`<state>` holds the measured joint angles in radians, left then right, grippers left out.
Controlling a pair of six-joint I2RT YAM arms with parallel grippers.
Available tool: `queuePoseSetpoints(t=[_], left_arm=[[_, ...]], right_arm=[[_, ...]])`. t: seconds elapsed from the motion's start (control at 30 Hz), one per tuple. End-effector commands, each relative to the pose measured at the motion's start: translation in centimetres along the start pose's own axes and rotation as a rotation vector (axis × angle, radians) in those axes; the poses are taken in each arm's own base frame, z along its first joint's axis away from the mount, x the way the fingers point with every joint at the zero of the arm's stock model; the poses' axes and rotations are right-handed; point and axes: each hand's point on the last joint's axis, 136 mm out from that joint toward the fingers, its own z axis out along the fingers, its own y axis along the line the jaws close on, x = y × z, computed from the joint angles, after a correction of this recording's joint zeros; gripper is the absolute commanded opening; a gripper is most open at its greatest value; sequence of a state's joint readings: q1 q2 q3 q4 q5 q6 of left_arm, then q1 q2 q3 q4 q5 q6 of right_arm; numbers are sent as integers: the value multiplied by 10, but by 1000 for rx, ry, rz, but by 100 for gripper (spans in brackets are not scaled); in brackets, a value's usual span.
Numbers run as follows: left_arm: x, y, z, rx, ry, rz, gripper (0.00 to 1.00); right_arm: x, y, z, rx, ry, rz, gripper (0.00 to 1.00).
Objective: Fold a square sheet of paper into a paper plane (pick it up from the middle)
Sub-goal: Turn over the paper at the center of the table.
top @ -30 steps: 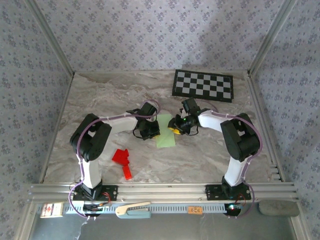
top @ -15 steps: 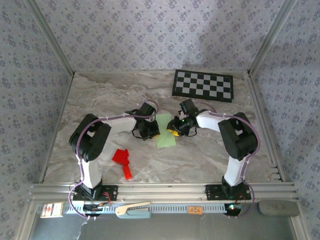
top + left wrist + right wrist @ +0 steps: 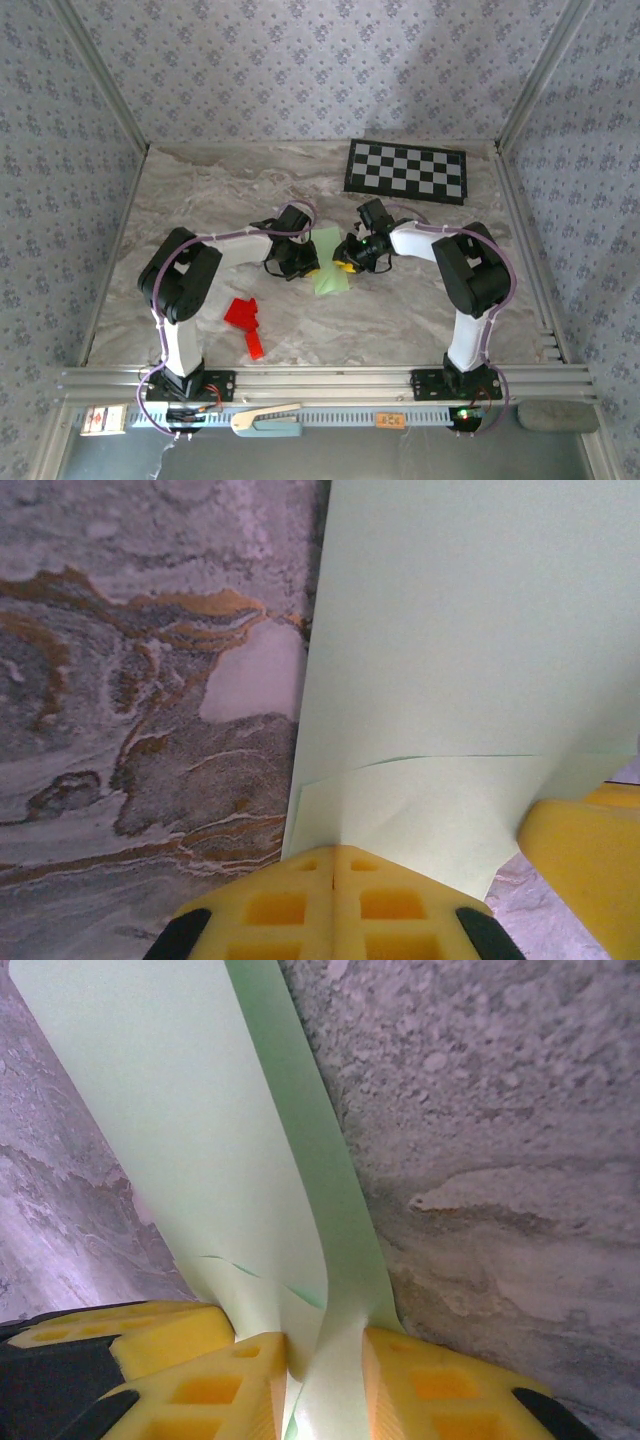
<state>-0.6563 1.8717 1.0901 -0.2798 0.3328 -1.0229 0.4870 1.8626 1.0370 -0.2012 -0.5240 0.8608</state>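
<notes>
The thin pale green square sheet of paper (image 3: pixel 331 274) lies in the middle of the grey marbled table (image 3: pixel 220 190), with the left gripper (image 3: pixel 311 266) at its left edge and the right gripper (image 3: pixel 346 265) at its right. A small bright red paper shape (image 3: pixel 245 318) lies nearer and to the left; a black-and-white checkerboard (image 3: pixel 406 171) lies behind, at the far right.

The middle of the surface (image 3: pixel 200 200) is crowded: the left claw (image 3: pixel 305 264) and right claw (image 3: pixel 347 262) press in on the square sheet of paper (image 3: pixel 333 278) from either side. A red paper shape (image 3: pixel 245 322) lies near-left and a checkerboard (image 3: pixel 406 170) covers the far-right corner. The far-left and near-right marble lies open, and patterned walls (image 3: pixel 300 70) close three sides.
</notes>
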Motion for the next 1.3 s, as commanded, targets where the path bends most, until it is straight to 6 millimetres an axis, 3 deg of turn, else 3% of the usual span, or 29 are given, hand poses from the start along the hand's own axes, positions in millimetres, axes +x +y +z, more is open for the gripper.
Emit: queuePoseSetpoints(t=[0.0,0.3,0.97,1.27], left_arm=[[9,34,11,-103,27,-39,5],[9,36,10,-104,25,-40,5],[8,36,10,-102,23,-43,5],[9,36,10,-101,25,-43,4]], right_arm=[[-1,5,-2,-12,-7,-5,27],[-11,4,-11,-3,-63,-8,26],[-4,-4,2,28,-7,13,27],[-1,11,3,-39,12,-15,22]])
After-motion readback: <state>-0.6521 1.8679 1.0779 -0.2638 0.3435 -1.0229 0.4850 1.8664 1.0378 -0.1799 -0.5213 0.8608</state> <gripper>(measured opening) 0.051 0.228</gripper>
